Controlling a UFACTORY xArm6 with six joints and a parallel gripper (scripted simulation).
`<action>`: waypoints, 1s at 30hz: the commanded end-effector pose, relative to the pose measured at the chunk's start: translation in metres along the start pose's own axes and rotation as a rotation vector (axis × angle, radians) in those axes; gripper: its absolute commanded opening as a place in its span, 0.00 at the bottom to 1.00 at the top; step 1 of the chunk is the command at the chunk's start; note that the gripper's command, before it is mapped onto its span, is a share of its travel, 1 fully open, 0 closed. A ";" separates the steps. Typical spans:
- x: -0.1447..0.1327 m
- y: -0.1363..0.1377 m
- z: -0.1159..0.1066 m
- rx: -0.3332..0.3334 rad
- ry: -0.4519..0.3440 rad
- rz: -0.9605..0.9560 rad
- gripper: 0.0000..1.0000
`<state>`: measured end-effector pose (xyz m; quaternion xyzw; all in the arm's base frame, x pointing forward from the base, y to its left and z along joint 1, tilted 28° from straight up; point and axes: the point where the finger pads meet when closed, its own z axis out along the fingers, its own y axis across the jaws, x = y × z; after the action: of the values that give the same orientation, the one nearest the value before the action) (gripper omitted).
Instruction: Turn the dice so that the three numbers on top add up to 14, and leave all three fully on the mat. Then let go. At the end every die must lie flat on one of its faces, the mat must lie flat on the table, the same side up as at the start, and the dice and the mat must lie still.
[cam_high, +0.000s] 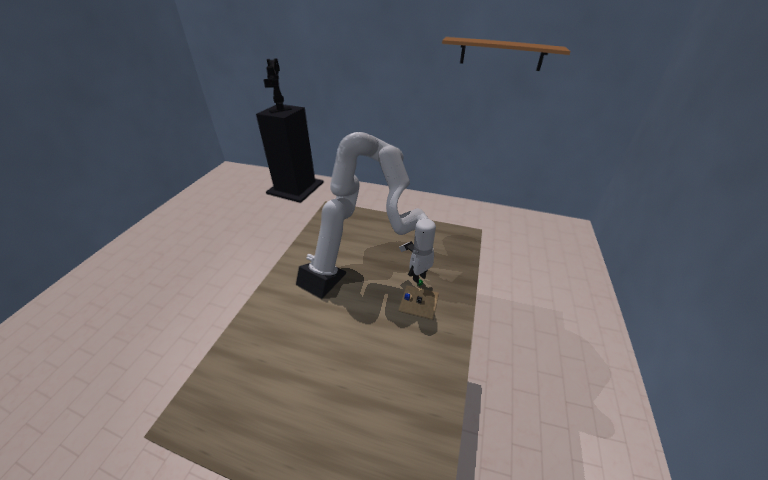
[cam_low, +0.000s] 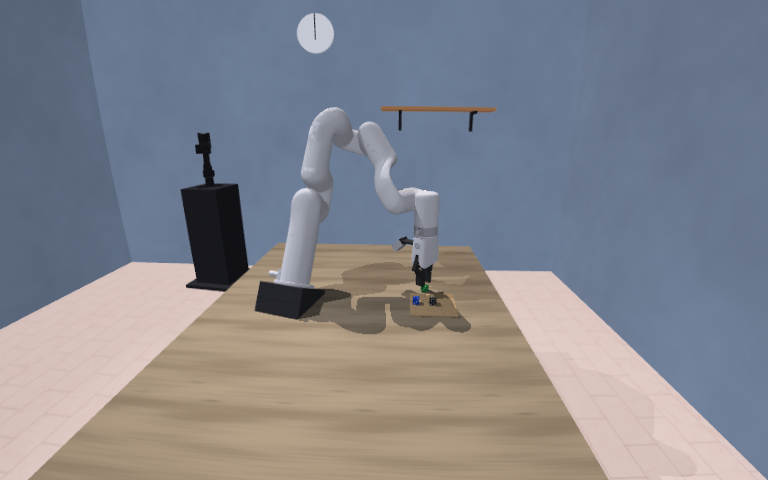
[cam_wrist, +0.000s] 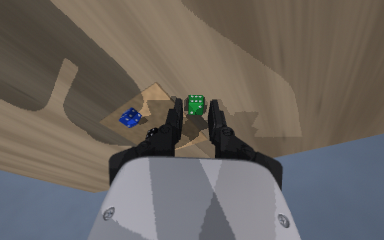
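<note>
A blue die (cam_high: 407, 296) (cam_low: 416, 300) (cam_wrist: 130, 117) and a black die (cam_high: 419, 299) (cam_low: 432, 301) (cam_wrist: 152, 132) lie on the tan mat (cam_high: 412, 310) (cam_low: 430, 311) (cam_wrist: 156, 91). The black die is partly hidden behind a finger in the wrist view. A green die (cam_high: 420, 283) (cam_low: 424, 288) (cam_wrist: 196, 106) is at the mat's far edge and looks off it; contact below is unclear. One green face shows six pips. My gripper (cam_high: 418, 280) (cam_low: 424, 284) (cam_wrist: 195, 108) is partly open around the green die, with a narrow gap on each side. The top numbers cannot all be read.
The mat lies on the wooden table (cam_high: 317, 384) (cam_low: 317, 407); a lighter strip runs along its right side, and I cannot tell if it is raised. The arm's black base (cam_high: 320, 279) (cam_low: 289, 299) stands to the left. A black pedestal (cam_high: 287, 152) (cam_low: 215, 234) stands beyond the table.
</note>
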<state>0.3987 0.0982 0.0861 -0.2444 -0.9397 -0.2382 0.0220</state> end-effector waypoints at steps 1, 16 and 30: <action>-0.001 0.001 0.001 -0.002 -0.003 -0.001 0.36; -0.001 0.001 0.017 -0.002 -0.003 -0.001 0.36; -0.001 0.001 0.022 -0.002 -0.003 -0.001 0.36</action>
<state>0.4004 0.1086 0.0660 -0.2444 -0.9397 -0.2381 0.0220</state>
